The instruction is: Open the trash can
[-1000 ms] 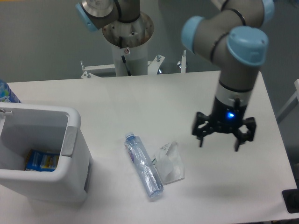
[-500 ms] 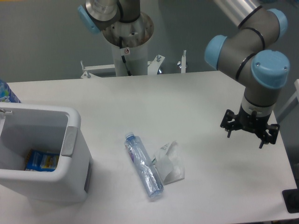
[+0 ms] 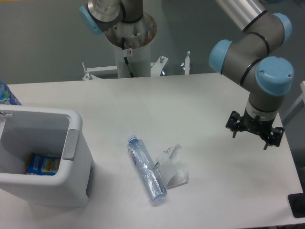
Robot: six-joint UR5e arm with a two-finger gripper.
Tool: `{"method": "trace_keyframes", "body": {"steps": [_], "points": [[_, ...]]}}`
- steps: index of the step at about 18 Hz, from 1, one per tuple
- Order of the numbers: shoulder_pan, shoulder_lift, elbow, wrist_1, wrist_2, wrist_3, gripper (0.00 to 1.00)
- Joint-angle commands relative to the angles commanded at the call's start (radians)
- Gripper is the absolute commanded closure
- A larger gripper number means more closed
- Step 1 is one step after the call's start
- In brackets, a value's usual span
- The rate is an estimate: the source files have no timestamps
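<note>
Since a second ago the gripper point(image 3: 249, 138) has moved a little further right over the right side of the table, where it hangs with its jaws spread wide and holding nothing. The trash can point(image 3: 43, 157) stands at the near left corner, its top open, a blue packet point(image 3: 43, 164) lying inside. Between them lie a plastic bottle point(image 3: 146, 168) and a crumpled wrapper point(image 3: 174, 166), touching.

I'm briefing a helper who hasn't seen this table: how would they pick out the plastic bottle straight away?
Start from the big white trash can at the table's left edge, open at the top. To its right, near the middle of the table, the clear plastic bottle lies on its side. A crumpled clear wrapper touches it, but only the bottle is long and cylindrical.
</note>
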Motion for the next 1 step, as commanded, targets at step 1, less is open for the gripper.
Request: {"method": "trace_keyframes", "body": {"steps": [1], "points": [[0.0,0.0,0.0,0.002,0.0,0.0,0.0]]}}
